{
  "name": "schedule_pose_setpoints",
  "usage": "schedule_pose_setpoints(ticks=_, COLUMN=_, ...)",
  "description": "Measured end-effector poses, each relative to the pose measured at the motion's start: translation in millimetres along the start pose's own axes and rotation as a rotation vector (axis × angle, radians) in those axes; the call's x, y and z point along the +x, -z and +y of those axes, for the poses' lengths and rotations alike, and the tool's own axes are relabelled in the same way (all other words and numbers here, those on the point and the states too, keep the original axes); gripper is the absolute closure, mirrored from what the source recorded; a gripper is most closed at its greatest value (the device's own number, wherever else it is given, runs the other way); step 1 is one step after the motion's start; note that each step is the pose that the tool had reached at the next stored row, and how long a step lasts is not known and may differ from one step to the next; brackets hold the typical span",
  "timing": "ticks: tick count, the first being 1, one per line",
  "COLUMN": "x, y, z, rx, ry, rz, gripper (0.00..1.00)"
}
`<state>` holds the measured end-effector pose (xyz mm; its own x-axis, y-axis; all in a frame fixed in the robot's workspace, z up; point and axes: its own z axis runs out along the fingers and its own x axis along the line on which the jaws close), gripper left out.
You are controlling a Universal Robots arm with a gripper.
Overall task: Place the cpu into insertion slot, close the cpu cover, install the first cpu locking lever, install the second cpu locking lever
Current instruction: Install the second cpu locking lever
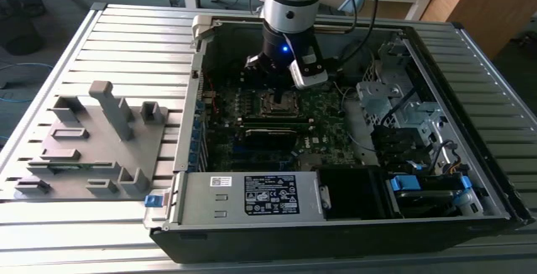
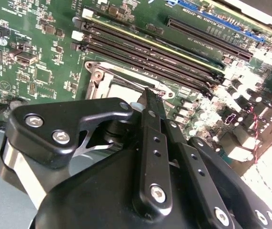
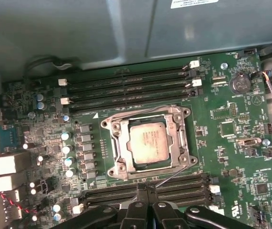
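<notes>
Already seated: chip in the socket, cover down

The cpu point(image 3: 148, 143) lies flat in the insertion slot point(image 3: 108, 149), just ahead of the gripper point(image 3: 147, 190), whose fingers are pressed together and hold nothing. The cpu cover point(image 3: 178, 138) frames it. Thin wire levers point(image 3: 174, 175) probably feel springy and slippery; hook them near their free ends.

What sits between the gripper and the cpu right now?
In the first wrist view, memory slots, a thin lever wire and the cpu cover edge lie between the gripper and cpu.
</notes>
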<state>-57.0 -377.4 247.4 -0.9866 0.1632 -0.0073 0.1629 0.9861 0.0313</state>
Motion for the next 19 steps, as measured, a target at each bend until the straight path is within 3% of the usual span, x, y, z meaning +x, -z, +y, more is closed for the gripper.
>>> schedule_pose_setpoints(ticks=3, x=0.0, y=-0.3, z=0.0, rx=0.0002, ry=0.005, rz=0.0019, gripper=0.90)
schedule_pose_setpoints(ticks=8, x=0.0, y=-1.1, z=0.0, rx=0.0002, ry=0.074, rz=0.0040, gripper=0.90)
schedule_pose_setpoints(ticks=19, x=1.7, y=-3.2, z=-0.4, rx=0.0009, ry=0.081, rz=0.0042, gripper=0.90)
